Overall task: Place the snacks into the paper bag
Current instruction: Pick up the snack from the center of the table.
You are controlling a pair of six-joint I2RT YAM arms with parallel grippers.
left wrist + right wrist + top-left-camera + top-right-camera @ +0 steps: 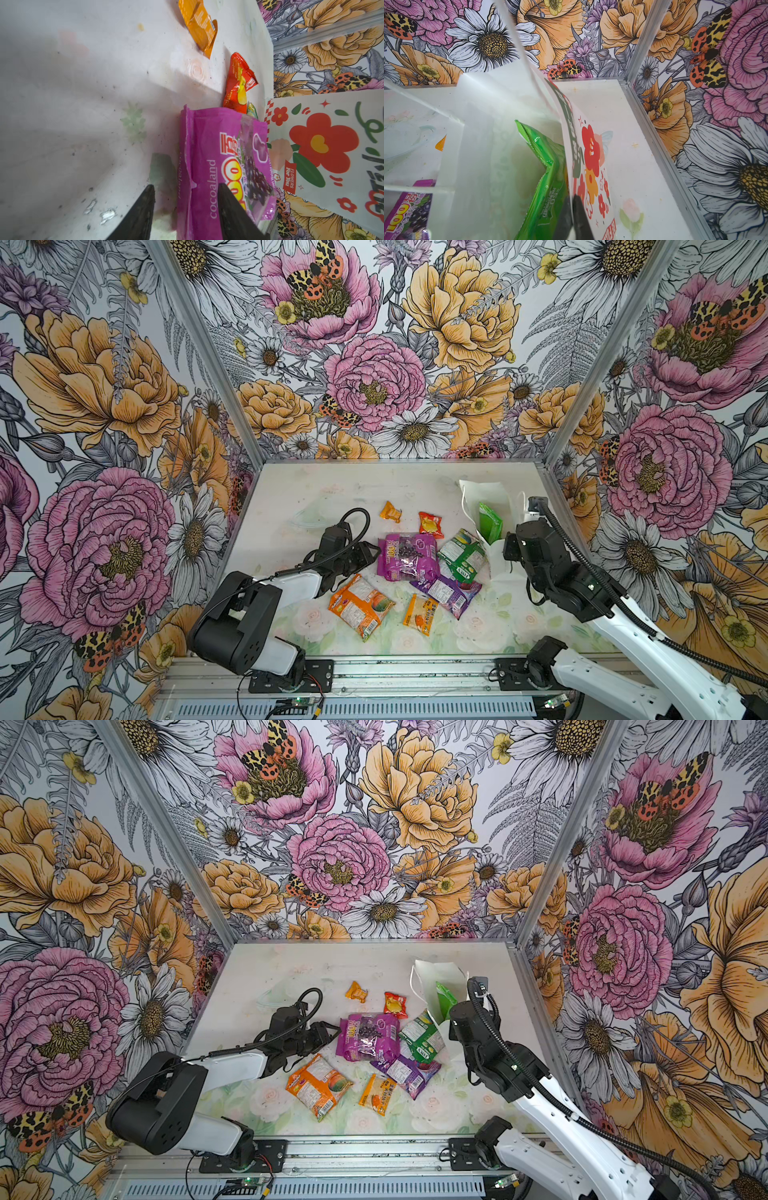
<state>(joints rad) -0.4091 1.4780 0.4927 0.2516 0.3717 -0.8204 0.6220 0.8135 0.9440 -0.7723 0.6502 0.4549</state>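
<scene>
On the table (332, 489), a magenta pouch (407, 558) lies flat, long axis toward the paper bag (484, 493); left gripper (186, 187) straddles it unclenched, right gripper (572, 205) pinches the bag's wall.

Pale tabletop (332, 493), scattered snacks (405, 558), paper bag (482, 494) (upright)

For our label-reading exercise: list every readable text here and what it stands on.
"cocoaland": glossy magenta plastic pouch.
"100": same pouch.
"FLOWERS For You": red tag printed on white paper bag.
Green-and-white plastic packet, large orange packet: print too blurred.
</scene>
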